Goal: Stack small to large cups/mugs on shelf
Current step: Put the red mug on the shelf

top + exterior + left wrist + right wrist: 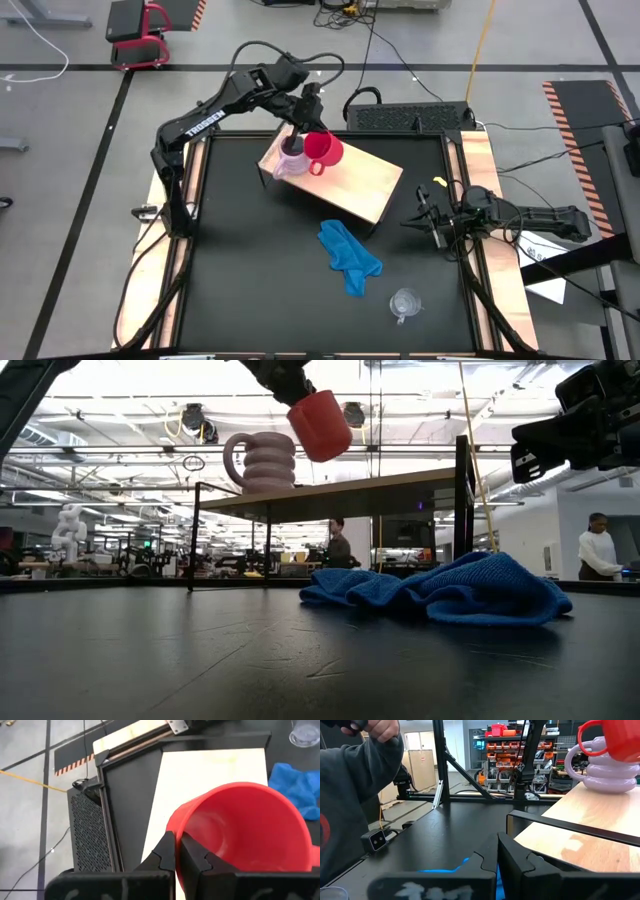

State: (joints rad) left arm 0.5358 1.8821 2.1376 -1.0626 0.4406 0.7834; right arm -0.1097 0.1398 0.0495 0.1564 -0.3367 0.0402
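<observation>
Two mugs meet over the shelf [350, 182]: the lilac mug [291, 160] stands on its far-left corner, while the left gripper [305, 128] pinches the tilted red mug [323, 150] just above it. Right gripper [428, 215], fingers pressed together, waits at the table's right edge.
</observation>
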